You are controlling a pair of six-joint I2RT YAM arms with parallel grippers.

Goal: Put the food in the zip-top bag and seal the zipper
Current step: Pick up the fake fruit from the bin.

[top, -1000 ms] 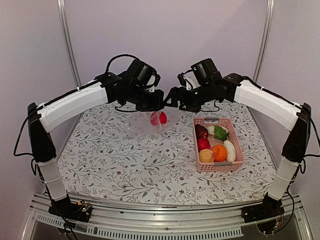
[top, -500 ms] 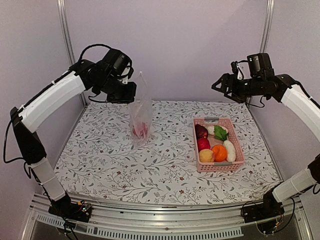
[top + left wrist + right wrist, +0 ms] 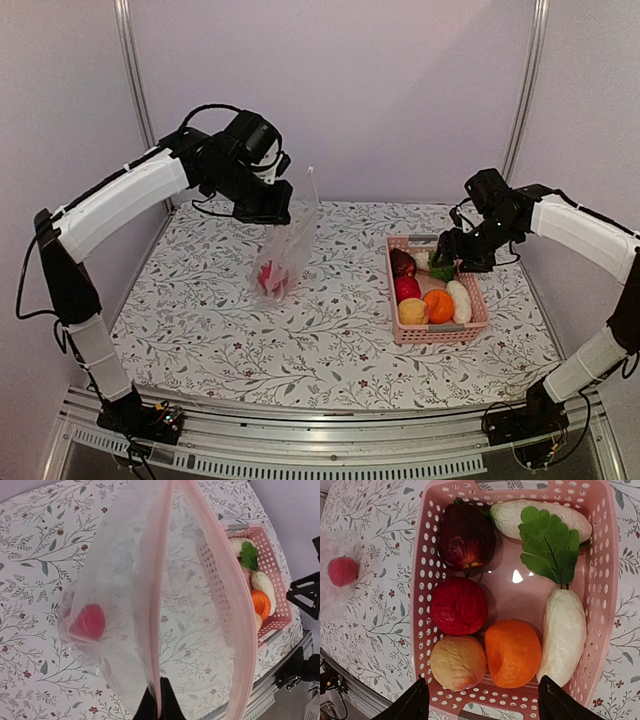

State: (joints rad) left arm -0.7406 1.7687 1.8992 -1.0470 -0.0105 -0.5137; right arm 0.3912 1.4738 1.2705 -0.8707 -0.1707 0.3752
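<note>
My left gripper [image 3: 277,212] is shut on one lip of the zip-top bag [image 3: 290,245], which hangs tilted with its lower end near the table. In the left wrist view the fingertips [image 3: 159,701] pinch the pinkish zipper [image 3: 161,580], and the mouth gapes wide. One red fruit [image 3: 87,622] lies at the bag's bottom. My right gripper [image 3: 455,262] hovers open over the pink basket [image 3: 437,337], empty. Between its fingers [image 3: 413,704] lie a tan fruit [image 3: 457,662] and an orange one [image 3: 512,652]. Red [image 3: 459,605], dark purple [image 3: 466,537], white [image 3: 564,635] and leafy green [image 3: 547,547] pieces lie beyond.
The flowered tablecloth [image 3: 330,330] covers the table. The basket stands at the right, its wall [image 3: 615,580] pierced with holes. A pale wall and two metal posts [image 3: 135,80] close off the back. The table's metal rail [image 3: 330,460] runs along the near edge.
My right gripper left the bag's mouth, swung right and came down over the basket, its jaws narrowing a little. The left arm moved the bag left, then shifted it slightly right.
</note>
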